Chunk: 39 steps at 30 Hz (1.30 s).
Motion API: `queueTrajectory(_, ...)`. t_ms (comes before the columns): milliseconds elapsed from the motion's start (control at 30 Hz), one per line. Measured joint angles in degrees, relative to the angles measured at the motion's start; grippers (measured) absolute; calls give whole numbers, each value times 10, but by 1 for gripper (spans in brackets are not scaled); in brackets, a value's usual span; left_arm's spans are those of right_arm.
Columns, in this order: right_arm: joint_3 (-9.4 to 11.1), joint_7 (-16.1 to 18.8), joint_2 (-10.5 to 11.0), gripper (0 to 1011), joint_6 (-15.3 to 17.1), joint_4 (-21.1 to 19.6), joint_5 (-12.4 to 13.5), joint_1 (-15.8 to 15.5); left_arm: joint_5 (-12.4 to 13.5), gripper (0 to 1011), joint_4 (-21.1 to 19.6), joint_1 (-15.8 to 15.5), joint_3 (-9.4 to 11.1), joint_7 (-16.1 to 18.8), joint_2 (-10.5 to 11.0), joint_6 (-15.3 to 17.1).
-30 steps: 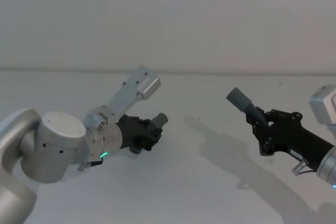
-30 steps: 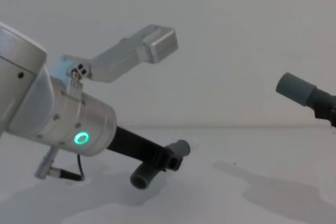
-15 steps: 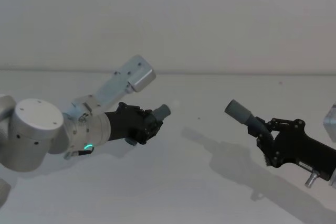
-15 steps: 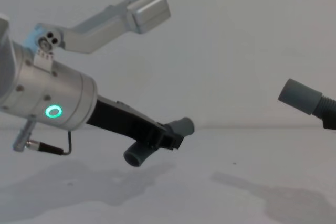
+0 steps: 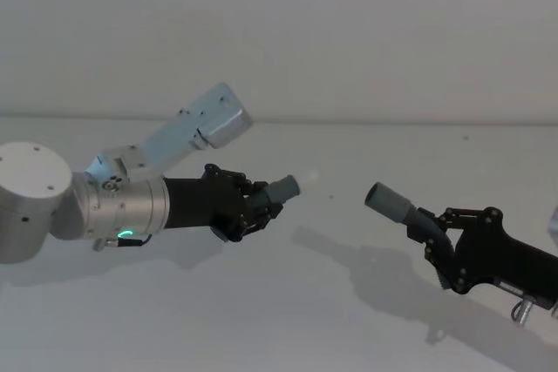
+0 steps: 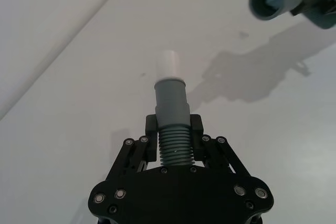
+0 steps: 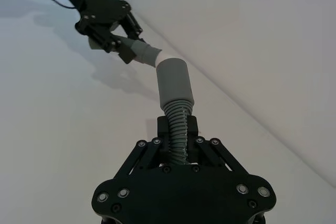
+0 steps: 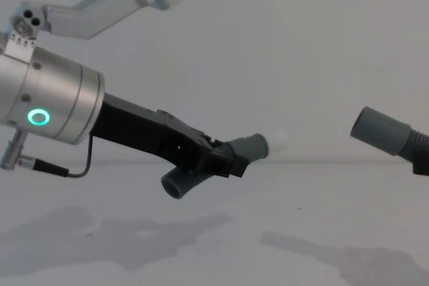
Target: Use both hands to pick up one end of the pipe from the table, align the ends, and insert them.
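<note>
Tabletop (image 5: 288,320): plain white and matte. It carries the soft shadows (image 5: 384,272) of both arms. Neither hose piece touches it.

Left arm (image 5: 105,211): a thick silver cylinder reaching in from the robot's left and pointing towards the middle. A silver angled bracket (image 5: 196,132) rises above it.

Left gripper (image 5: 260,205): black and raised off the tabletop. Its jaws are closed onto the ribbed part of the left hose piece, with one finger on each side.

Right gripper (image 5: 433,237): black, coming in from the robot's right, also held in the air. Its jaws are pinched onto the ribbed part of the right hose piece just behind its cuff.

Left hose piece (image 6: 173,148): dark grey, ribbed and curved. In the chest view its rear end (image 8: 175,185) bends down below the jaws, while its front end points towards the right arm.

Right hose piece (image 7: 177,111): dark grey and ribbed. It sticks out of the jaws and tilts up towards the left arm.

Right cuff (image 5: 388,202): smooth, grey and the wider of the two. The left wrist view looks straight into its open, hollow mouth.

Left cuff (image 5: 282,189): smooth and grey, roughly facing the right cuff. There is a clear gap of open air between them, so the ends are not joined.

White tip (image 6: 169,64): a narrower white tube sticking out of the left cuff's front.

Green ring light (image 8: 38,117): glowing on the side of the left arm's silver wrist.
</note>
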Motion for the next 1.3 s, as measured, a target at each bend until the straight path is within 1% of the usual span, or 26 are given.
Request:
queueTrajectory(33,-1,5,1,159,-5,2,2,1,0,345,0,0,0,0,0,0)
queueTrajectory(133,-6,20,4,159,-20,11,5,7,-7,343,5,-10,6,-28,8,-12)
queueTrajectory(300,-14,40,9,159,-42,23,6,18,-14,345,10,-22,12,-58,18,-21)
queueTrajectory(333,-16,46,11,159,-51,26,6,21,-16,343,11,-26,15,-66,21,-22)
queueTrajectory(433,-20,53,13,159,-62,32,3,26,-18,343,13,-32,18,-77,25,-25)
queueTrajectory(567,-26,65,18,159,-82,40,-5,34,-22,343,17,-43,25,-100,33,-28)
queueTrajectory(700,-31,70,20,159,-95,45,-13,40,-24,345,20,-50,30,-114,38,-31)
queueTrajectory(767,-35,74,22,159,-107,51,-21,46,-26,343,23,-58,34,-128,41,-34)
queueTrajectory(867,-38,75,23,159,-115,55,-27,50,-28,343,26,-64,38,-137,43,-37)
queueTrajectory(900,-40,76,23,159,-119,58,-30,52,-29,345,28,-68,40,-145,44,-39)
queueTrajectory(1100,-45,76,24,159,-132,65,-45,59,-33,343,37,-83,51,-172,47,-48)
queueTrajectory(1300,-50,69,23,159,-145,72,-59,65,-37,343,44,-95,61,-191,47,-52)
